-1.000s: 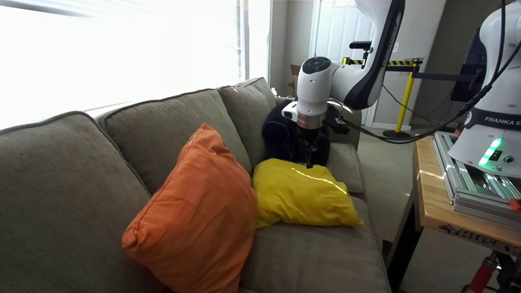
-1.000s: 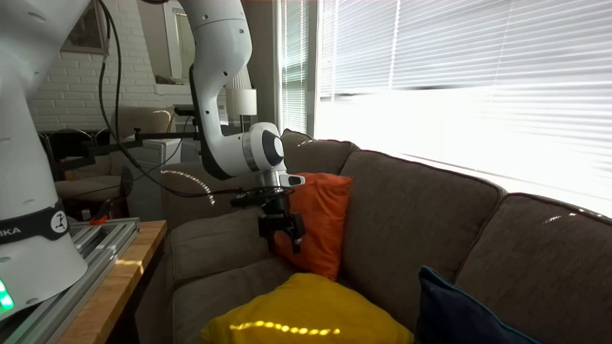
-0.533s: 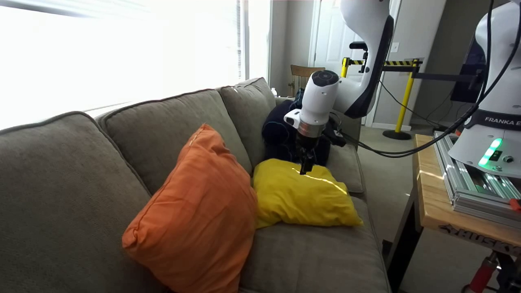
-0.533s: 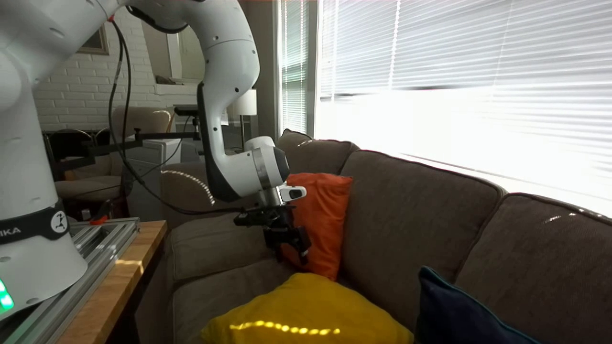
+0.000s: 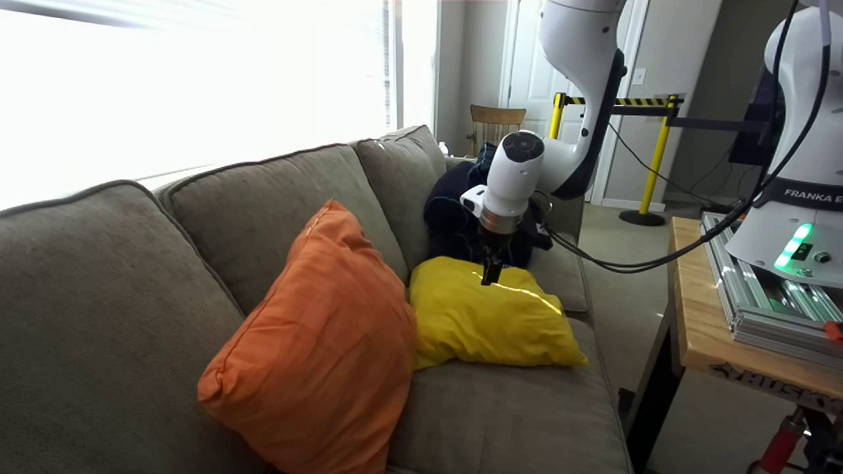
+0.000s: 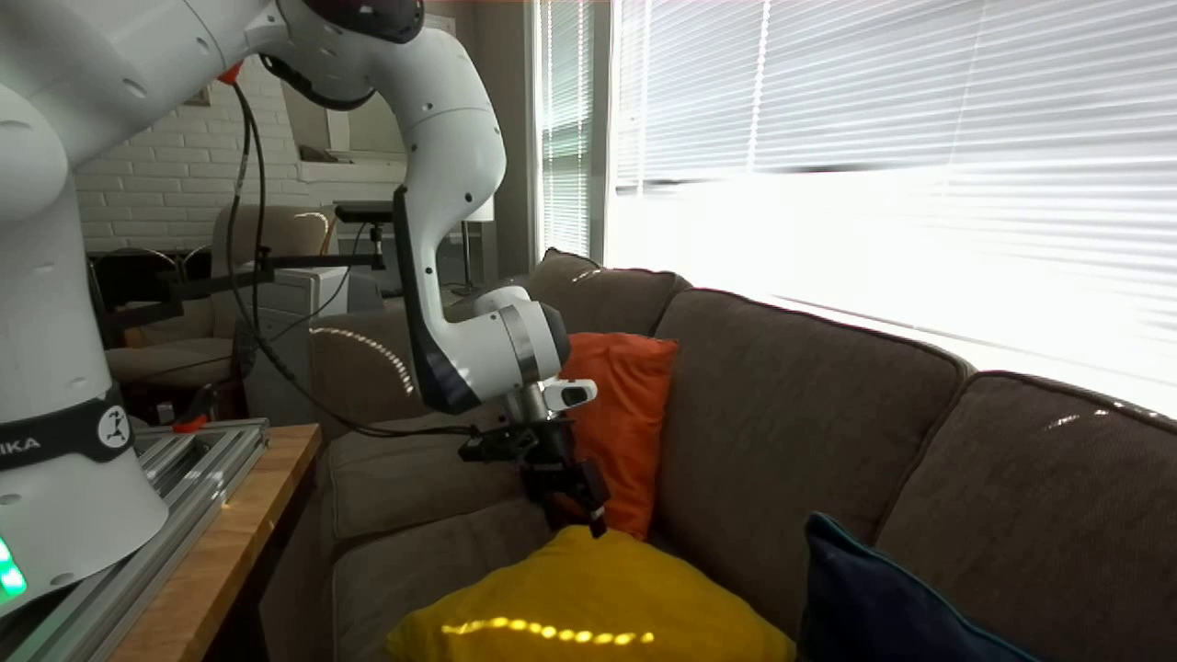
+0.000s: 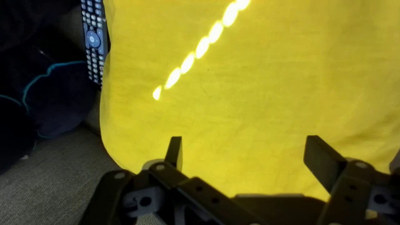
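Observation:
My gripper is open and empty, its two black fingers spread wide over a yellow pillow. Whether the fingertips touch the cloth I cannot tell. The gripper also shows in both exterior views, at the upper part of the yellow pillow, which lies on a grey-brown sofa. An orange pillow leans on the sofa back beside it. In the wrist view a dark remote lies along the pillow's left edge, by a navy pillow with teal edging.
The sofa's back cushions rise along the window side. Dark navy pillows sit at one end of the sofa. The wooden table bearing the robot base stands opposite the sofa's front. A cable hangs from the arm.
The arm has come down, fast at first and then slower. The gripper has moved lower toward the yellow pillow and its tilt has changed slightly. The pillows have not moved.

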Controlling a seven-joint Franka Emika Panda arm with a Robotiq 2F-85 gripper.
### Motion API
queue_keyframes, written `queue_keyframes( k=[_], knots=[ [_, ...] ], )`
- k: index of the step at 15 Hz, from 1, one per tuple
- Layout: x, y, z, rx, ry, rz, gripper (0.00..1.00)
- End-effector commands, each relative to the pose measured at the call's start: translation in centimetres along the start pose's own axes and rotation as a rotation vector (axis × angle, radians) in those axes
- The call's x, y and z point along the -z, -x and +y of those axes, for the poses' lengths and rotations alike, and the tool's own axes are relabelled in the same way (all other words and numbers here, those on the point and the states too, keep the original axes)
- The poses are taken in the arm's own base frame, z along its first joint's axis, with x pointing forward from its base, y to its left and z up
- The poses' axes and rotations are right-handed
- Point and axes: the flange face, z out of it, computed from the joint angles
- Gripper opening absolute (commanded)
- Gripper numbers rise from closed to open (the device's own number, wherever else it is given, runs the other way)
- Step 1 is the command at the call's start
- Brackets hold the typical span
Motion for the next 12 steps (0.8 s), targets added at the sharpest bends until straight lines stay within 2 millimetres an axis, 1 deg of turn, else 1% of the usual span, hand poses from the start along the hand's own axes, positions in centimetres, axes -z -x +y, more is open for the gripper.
queue_keyframes(
  k=[1, 4, 6, 8, 10, 12],
  knots=[
    [-2.3, 1.2, 0.4, -0.014, -0.021, -0.023, 1.0],
    [-4.1, 2.7, 1.1, -0.028, -0.039, -0.056, 1.0],
    [-5.4, 4.2, 1.2, -0.051, -0.112, -0.079, 1.0],
    [-6.7, 5.2, 1.0, -0.067, -0.183, -0.087, 1.0],
    [-7.8, 5.7, 0.9, -0.079, -0.234, -0.087, 1.0],
    [-8.8, 5.5, 1.2, -0.087, -0.238, -0.083, 1.0]
  ],
)
